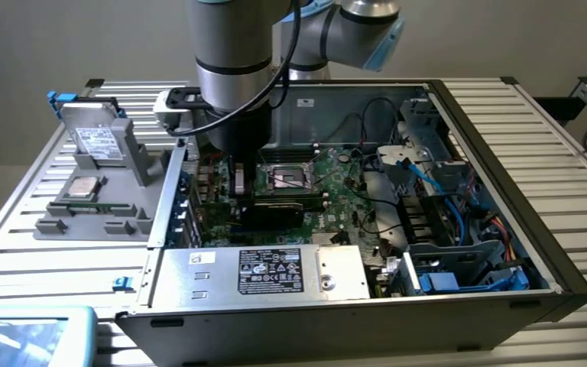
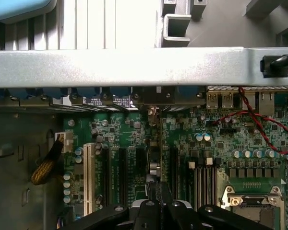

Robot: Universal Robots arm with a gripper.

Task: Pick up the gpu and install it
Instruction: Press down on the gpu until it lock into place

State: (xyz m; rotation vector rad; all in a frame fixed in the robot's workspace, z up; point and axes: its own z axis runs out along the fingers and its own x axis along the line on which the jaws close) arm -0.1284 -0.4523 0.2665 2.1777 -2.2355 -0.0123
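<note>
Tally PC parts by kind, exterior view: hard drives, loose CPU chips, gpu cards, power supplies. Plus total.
Silver hard drive with white label: 1
Loose square silver CPU chip: 1
Green gpu card with black cooler block: 1
Silver power supply box: 1
Total: 4

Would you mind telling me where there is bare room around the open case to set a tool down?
The slatted table is bare beyond the computer case on the exterior view's right. A narrow strip lies in front of the grey parts holder. Inside, the motherboard, cables and the gripper crowd everything.
</note>
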